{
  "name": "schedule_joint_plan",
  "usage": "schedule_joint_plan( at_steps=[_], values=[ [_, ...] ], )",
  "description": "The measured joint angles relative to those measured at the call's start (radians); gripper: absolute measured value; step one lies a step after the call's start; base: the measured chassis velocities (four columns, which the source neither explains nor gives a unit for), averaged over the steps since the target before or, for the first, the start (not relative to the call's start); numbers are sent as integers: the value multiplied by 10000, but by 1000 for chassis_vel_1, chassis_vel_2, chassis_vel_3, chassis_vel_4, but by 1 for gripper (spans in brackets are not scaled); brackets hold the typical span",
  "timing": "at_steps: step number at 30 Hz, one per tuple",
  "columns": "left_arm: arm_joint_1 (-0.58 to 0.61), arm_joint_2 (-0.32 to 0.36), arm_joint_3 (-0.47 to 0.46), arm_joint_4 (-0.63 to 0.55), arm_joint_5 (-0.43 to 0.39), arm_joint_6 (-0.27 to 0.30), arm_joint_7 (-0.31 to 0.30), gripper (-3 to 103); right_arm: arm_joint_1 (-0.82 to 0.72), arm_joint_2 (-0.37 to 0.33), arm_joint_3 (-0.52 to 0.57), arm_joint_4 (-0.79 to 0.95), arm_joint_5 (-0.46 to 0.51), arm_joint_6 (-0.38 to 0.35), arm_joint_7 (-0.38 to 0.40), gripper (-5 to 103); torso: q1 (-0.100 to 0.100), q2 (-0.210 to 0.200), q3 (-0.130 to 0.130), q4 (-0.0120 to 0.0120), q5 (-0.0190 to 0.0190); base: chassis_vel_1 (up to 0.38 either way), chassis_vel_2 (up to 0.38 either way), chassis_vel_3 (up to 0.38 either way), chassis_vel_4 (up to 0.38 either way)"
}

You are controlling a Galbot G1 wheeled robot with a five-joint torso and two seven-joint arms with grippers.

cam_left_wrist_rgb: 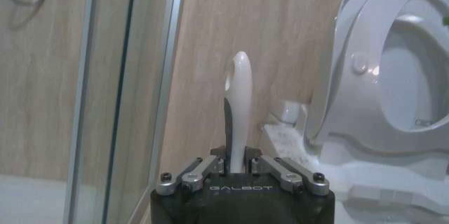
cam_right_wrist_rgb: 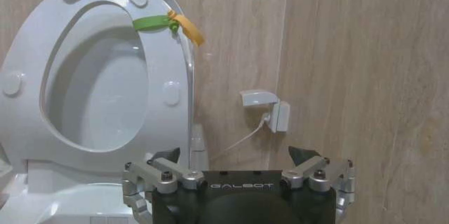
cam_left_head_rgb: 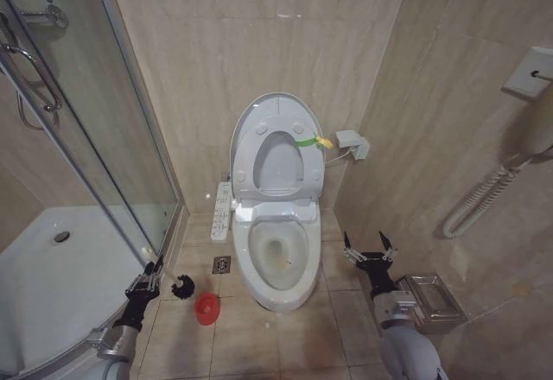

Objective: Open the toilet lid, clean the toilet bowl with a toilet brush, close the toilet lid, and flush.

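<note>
The glossy white oval plastic toilet lid (cam_left_head_rgb: 275, 108) stands upright against the beige wall tiles, the ring-shaped seat raised with it, a yellow-green loop (cam_left_head_rgb: 313, 142) tied at its edge. Below it the white elongated ceramic toilet bowl (cam_left_head_rgb: 278, 287) lies open, its rounded front toward me.

The left gripper (cam_left_head_rgb: 152, 278) hangs low by the curved glass shower door (cam_left_head_rgb: 104, 138), its fingers pressed onto the thin white handle of the toilet brush (cam_left_wrist_rgb: 238, 113). The dark round bristle head (cam_left_head_rgb: 182, 288) hangs just off the floor tiles, close beside the small red cup holder (cam_left_head_rgb: 206, 308), apart from it as far as I can tell.

What matters for the next move is the line from brush to bowl: the bowl lies to the right of the left gripper and a little higher at the rim, so the head would have to rise over the rim and then point down. The handle's long axis runs out of the fingers toward the head.

The right gripper (cam_left_head_rgb: 369, 255) waits on the bowl's other side, fingers spread, holding nothing. It is nearer, but the left carries the tool.
</note>
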Motion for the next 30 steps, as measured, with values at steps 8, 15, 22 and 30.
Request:
schedule_joint_plan(
  at_steps=[8,15,22,30],
  values=[
    [-1127,242,502,2369,-144,-869,587,16,0,-1,0,-1,0,0,-1,100,0,0,0,0,-3,0,0,0,0],
    [-2188,578,1029,4276,0,-1570,937,16,0,0,0,0,0,0,2,100,0,0,0,-1,-1,0,0,0,0],
    [-3060,734,1699,5369,-61,-1894,1249,16,0,0,0,0,0,0,0,100,0,0,0,0,-2,0,0,0,0],
    [-3722,773,2445,6181,34,-2155,1456,16,0,0,0,0,0,0,0,100,0,0,0,0,0,0,0,0,0]
  ],
)
